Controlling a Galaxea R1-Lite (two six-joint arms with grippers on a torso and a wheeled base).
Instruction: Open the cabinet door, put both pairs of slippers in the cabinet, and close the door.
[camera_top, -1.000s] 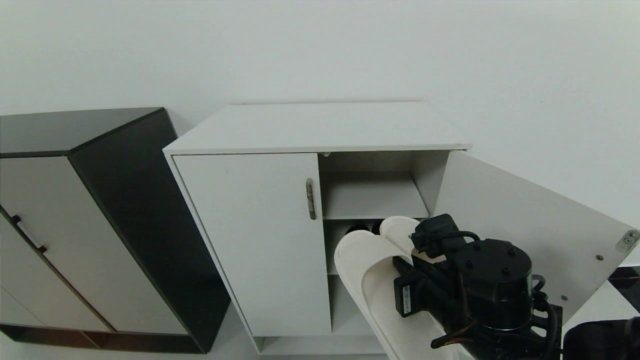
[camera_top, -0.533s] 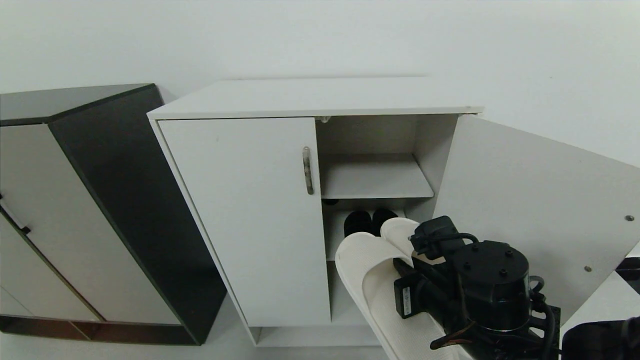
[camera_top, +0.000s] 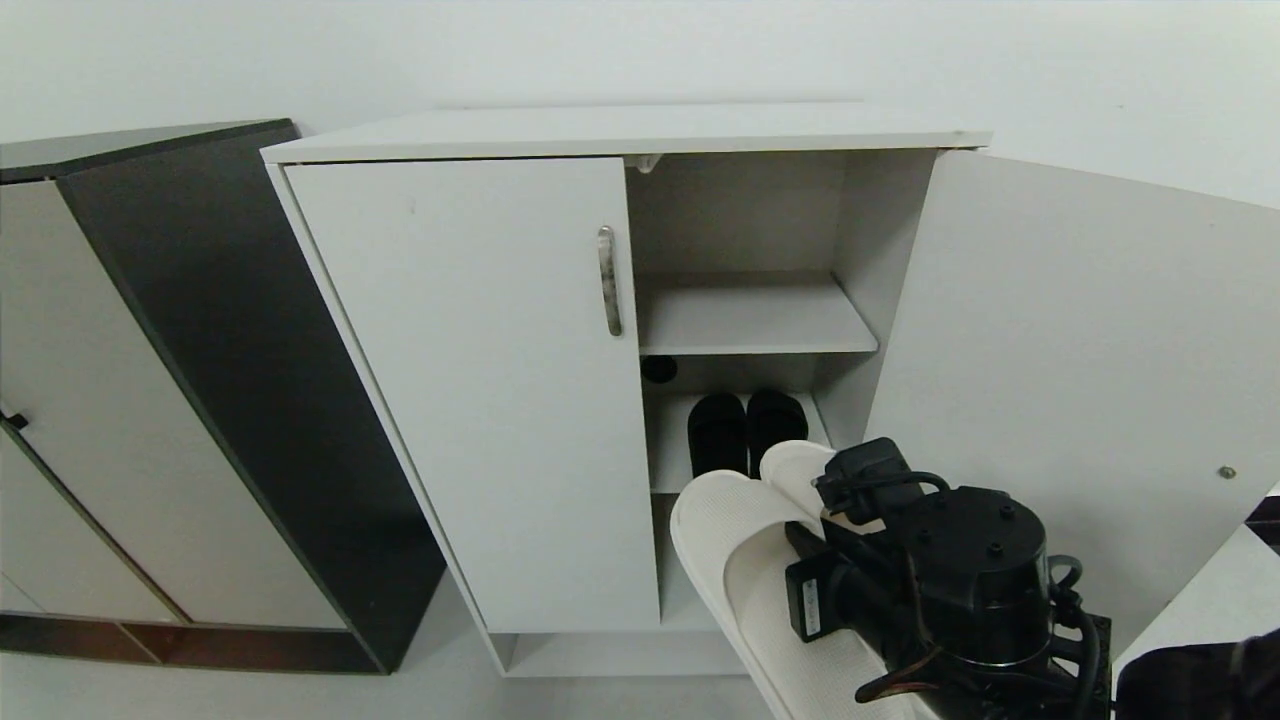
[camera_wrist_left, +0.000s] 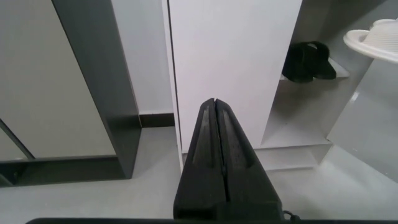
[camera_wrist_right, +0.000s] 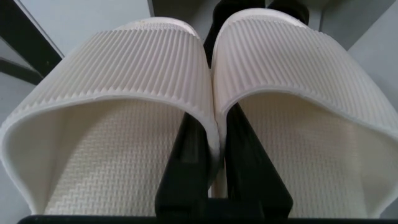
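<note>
I'm closing in on the open cabinet (camera_top: 450, 400), right gripper (camera_wrist_right: 214, 168) clamped on the white slippers (camera_top: 740, 560); black pair (camera_top: 718, 432) already shelved.

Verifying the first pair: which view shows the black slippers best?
Head view: the black slippers plainly lie side by side on the middle shelf. Left wrist view shows them sidelong, farther off. Right wrist view: white slippers mostly hide them.

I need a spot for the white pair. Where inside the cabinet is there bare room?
The top shelf is bare across its visible width. The middle shelf is crowded: black slippers fill most, leaving a strip beside the closed door. The bottom compartment looks bare, though the white slippers hide part.
</note>
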